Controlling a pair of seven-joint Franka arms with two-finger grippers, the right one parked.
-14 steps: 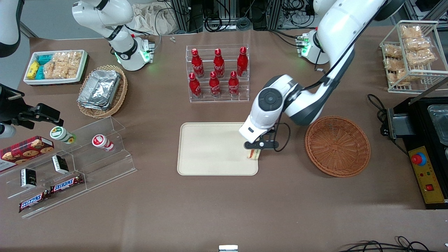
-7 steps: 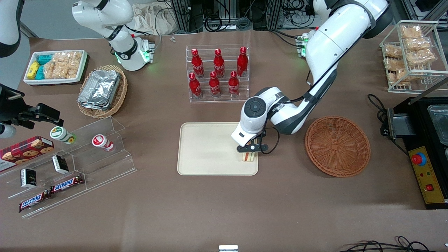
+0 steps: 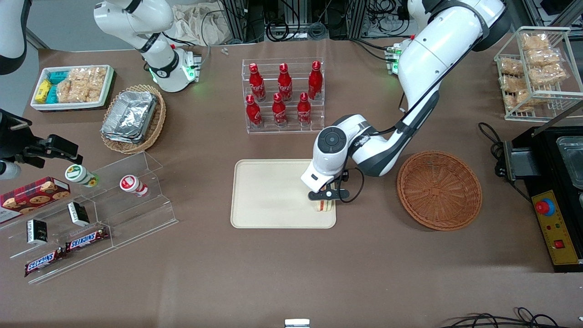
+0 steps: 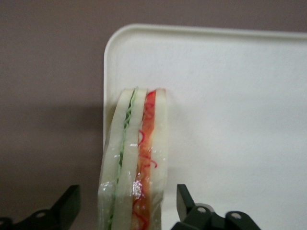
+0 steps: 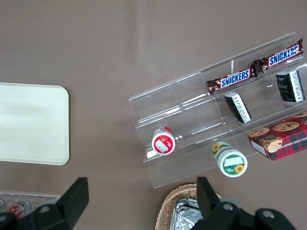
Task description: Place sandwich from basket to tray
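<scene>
The sandwich (image 3: 323, 206) (image 4: 136, 158) stands on edge on the cream tray (image 3: 273, 196) (image 4: 230, 96), at the tray corner nearest the front camera and the reddish-brown basket (image 3: 439, 190). It is a white bread wedge with a green and an orange-red filling layer. My left gripper (image 3: 324, 197) (image 4: 125, 211) hangs straight over it, open. The sandwich sits between the fingers (image 4: 68, 205) with a gap showing on each side. The basket holds nothing and lies beside the tray, toward the working arm's end.
A clear rack of red bottles (image 3: 283, 95) stands farther from the front camera than the tray. A clear stepped shelf with snacks (image 3: 91, 214) and a tan basket of foil containers (image 3: 133, 118) lie toward the parked arm's end. A black appliance (image 3: 553, 182) stands past the basket.
Over the last second my gripper lowered the sandwich onto the tray's edge. In the last half second it has hardly moved.
</scene>
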